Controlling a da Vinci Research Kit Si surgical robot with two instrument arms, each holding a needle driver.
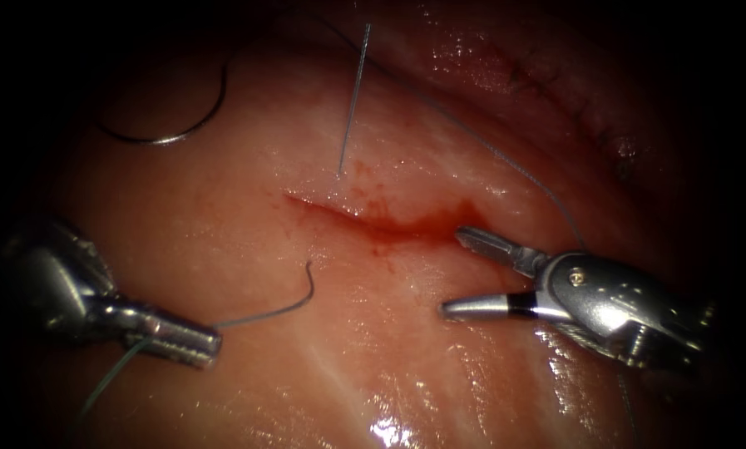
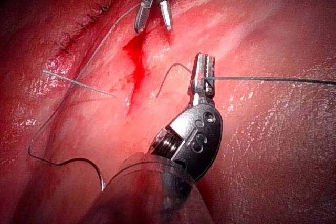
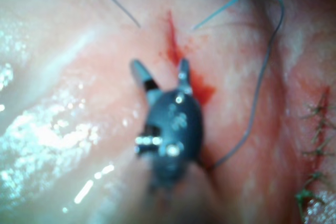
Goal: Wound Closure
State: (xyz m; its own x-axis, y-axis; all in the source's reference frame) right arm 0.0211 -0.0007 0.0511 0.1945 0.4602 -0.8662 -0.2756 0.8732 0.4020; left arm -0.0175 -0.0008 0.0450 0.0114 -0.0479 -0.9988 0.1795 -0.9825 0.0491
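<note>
The cut (image 1: 373, 224) runs across the tissue (image 1: 248, 208) with red fluid along it. The curved needle (image 1: 173, 125) lies free on the tissue, far up and to the left of the cut; it also appears as the needle (image 2: 68, 161). Thread (image 1: 352, 100) rises from the tissue just above the cut's left end. Another stretch of thread (image 1: 293, 306) comes up below the cut and runs to my left tool (image 1: 181, 339), which is shut on it; the same grip shows at the left tool (image 2: 202, 74). My right tool (image 1: 460, 274) stands open at the cut's right end, holding nothing, as the right tool (image 3: 160, 74) also shows.
A long strand of thread (image 1: 506, 158) trails from the top of the tissue down behind the right tool. An older stitched cut (image 2: 79, 30) lies beyond the wound, also seen as the stitched line (image 3: 315, 140). Wet glare (image 1: 389, 428) marks the near tissue.
</note>
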